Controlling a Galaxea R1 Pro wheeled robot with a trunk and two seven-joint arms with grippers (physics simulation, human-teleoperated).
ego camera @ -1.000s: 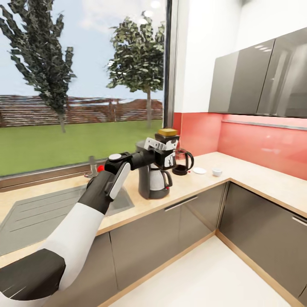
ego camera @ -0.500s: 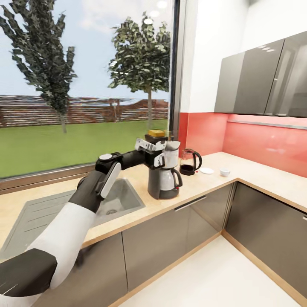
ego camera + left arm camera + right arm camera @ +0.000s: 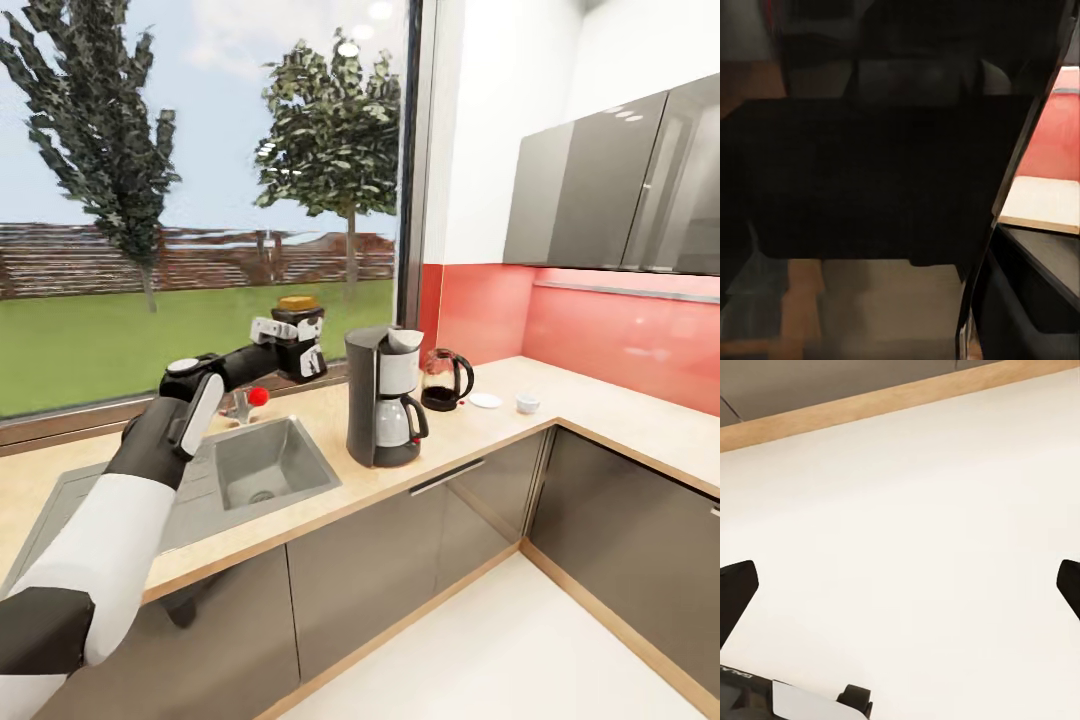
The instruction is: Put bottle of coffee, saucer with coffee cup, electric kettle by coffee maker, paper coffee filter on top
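Left arm (image 3: pixel 150 470): white and black, stretched forward over the steel sink (image 3: pixel 255 470).
Left gripper (image 3: pixel 297 345): held in the air above the back edge of the table, in front of the window; fingers clamped on the bottle of coffee (image 3: pixel 298 332), a dark jar with a tan-yellow lid, upright. The left wrist view is dark and close, and the jar cannot be made out there.
Tap (image 3: pixel 243 402): behind the sink, with a red knob, below the held jar.
Table (image 3: pixel 470 425): light tan wood-grain kitchen countertop, L-shaped, grey cabinet fronts beneath.
Coffee maker (image 3: pixel 382 396): tall dark grey machine with a white filter housing and white carafe, standing on the table just right of the sink, apart from the jar.
Electric kettle (image 3: pixel 446 379): rounded dark glass, black handle, on the table near the coffee maker's right, closer to the red wall.
Saucer (image 3: pixel 486 400): small white plate, flat on the table right of the kettle.
Coffee cup (image 3: pixel 526 404): small, white, on the table right of the saucer, apart from it.
Right gripper (image 3: pixel 900 592): fingers spread wide apart, holding nothing, above the white floor (image 3: pixel 907 532).
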